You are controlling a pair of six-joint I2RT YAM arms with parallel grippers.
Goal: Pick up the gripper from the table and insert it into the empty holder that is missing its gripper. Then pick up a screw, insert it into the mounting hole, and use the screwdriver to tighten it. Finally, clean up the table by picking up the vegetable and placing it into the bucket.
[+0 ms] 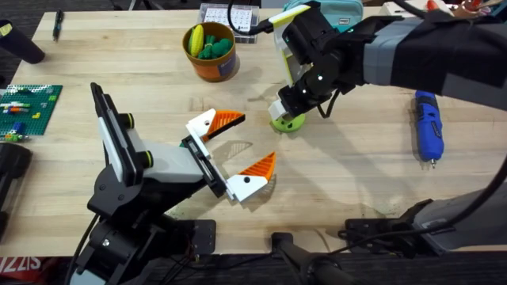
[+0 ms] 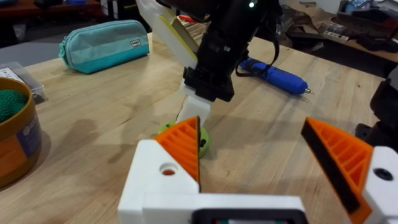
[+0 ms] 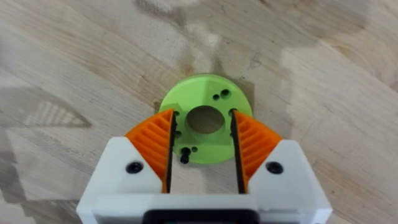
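Overhead, right gripper (image 3: 202, 146) ribbed orange pads parted over holed lime-green disc (image 3: 205, 118), left gripper (image 1: 238, 154) splayed, woodgrain table (image 1: 356, 166)

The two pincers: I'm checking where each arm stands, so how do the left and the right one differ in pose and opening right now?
The left pincer is held high and roughly level over bare wood, its fingers spread wide with nothing between them. The right pincer points down at the lime-green disc, its fingers set narrowly either side of the disc's centre hole. The left is apart from the disc; the right is right over it. Both have orange ribbed pads on white bases.
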